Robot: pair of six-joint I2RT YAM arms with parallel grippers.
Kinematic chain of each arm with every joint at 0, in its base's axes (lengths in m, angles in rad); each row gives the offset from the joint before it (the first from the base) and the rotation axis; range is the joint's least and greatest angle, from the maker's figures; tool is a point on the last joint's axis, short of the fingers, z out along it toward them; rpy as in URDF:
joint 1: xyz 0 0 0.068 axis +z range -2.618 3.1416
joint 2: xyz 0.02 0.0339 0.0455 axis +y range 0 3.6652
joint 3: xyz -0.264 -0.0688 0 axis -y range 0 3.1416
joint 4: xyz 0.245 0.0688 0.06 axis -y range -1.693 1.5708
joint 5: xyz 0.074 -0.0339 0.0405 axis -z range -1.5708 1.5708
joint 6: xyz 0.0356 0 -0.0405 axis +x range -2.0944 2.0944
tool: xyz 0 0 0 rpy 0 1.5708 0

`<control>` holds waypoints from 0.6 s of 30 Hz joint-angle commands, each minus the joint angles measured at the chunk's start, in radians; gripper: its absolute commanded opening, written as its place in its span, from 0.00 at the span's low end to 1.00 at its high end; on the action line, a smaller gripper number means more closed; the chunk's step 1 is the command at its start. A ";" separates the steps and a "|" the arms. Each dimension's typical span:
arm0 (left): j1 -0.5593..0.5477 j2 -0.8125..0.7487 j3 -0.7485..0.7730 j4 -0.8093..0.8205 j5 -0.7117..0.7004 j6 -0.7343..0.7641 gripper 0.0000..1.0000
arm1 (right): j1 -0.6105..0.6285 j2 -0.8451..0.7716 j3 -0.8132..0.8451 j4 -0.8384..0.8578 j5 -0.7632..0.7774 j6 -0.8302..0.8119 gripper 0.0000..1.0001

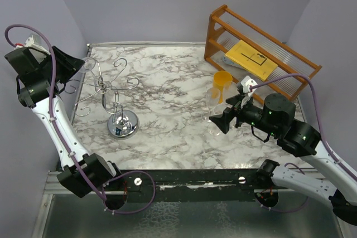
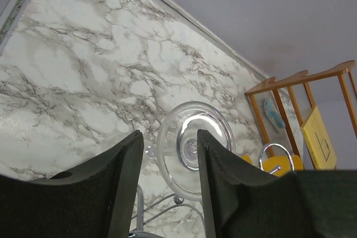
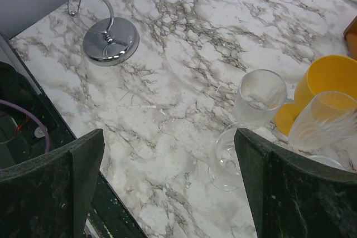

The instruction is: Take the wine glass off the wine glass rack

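L gripper (image 2: 169, 137) open at wine glass (image 2: 192, 149) hanging on rack (image 1: 122, 124); R gripper (image 3: 168, 137) open wide.

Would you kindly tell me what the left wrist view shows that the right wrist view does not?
Only the left wrist view: the round foot of the wine glass, seen past the open left gripper, and the wooden shelf with its yellow card. Only the right wrist view: the chrome base of the wine glass rack, a clear glass and a ribbed glass standing side by side, and the open right gripper. Both: the marble table, the yellow cup and some of the rack's wire.
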 commanded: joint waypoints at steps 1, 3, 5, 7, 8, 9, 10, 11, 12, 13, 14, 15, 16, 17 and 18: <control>-0.002 -0.007 0.029 -0.065 0.019 -0.006 0.46 | 0.008 -0.006 -0.001 0.036 0.022 -0.011 1.00; -0.002 -0.010 0.027 -0.068 0.000 -0.022 0.46 | 0.010 -0.008 -0.003 0.037 0.025 -0.011 1.00; -0.004 -0.010 0.024 -0.067 -0.002 -0.034 0.46 | 0.012 -0.010 -0.004 0.037 0.028 -0.012 1.00; -0.008 -0.008 0.022 -0.059 0.021 -0.050 0.45 | 0.012 -0.013 -0.004 0.037 0.032 -0.013 1.00; -0.012 -0.008 0.021 -0.054 0.025 -0.054 0.45 | 0.013 -0.015 -0.004 0.037 0.036 -0.014 1.00; -0.015 -0.007 0.021 -0.051 0.026 -0.057 0.45 | 0.013 -0.017 -0.004 0.037 0.041 -0.014 1.00; -0.018 -0.006 0.021 -0.051 0.030 -0.061 0.45 | 0.014 -0.019 -0.004 0.037 0.045 -0.015 1.00; -0.020 -0.004 0.021 -0.050 0.038 -0.063 0.44 | 0.015 -0.020 -0.004 0.036 0.050 -0.015 1.00; -0.021 -0.003 0.020 -0.047 0.047 -0.064 0.43 | 0.016 -0.021 -0.006 0.036 0.053 -0.015 1.00; -0.024 -0.003 0.018 -0.046 0.051 -0.065 0.42 | 0.016 -0.024 -0.007 0.038 0.055 -0.016 1.00; -0.025 -0.002 0.016 -0.044 0.053 -0.065 0.41 | 0.017 -0.024 -0.010 0.039 0.057 -0.016 1.00; -0.026 -0.003 0.015 -0.041 0.054 -0.065 0.40 | 0.017 -0.024 -0.011 0.040 0.058 -0.017 1.00; -0.026 -0.001 0.016 -0.042 0.053 -0.059 0.39 | 0.017 -0.024 -0.013 0.042 0.059 -0.017 1.00; -0.027 0.001 0.021 -0.047 0.049 -0.055 0.39 | 0.017 -0.024 -0.012 0.042 0.060 -0.017 1.00; -0.028 0.005 0.027 -0.056 0.045 -0.051 0.39 | 0.017 -0.023 -0.011 0.041 0.060 -0.017 1.00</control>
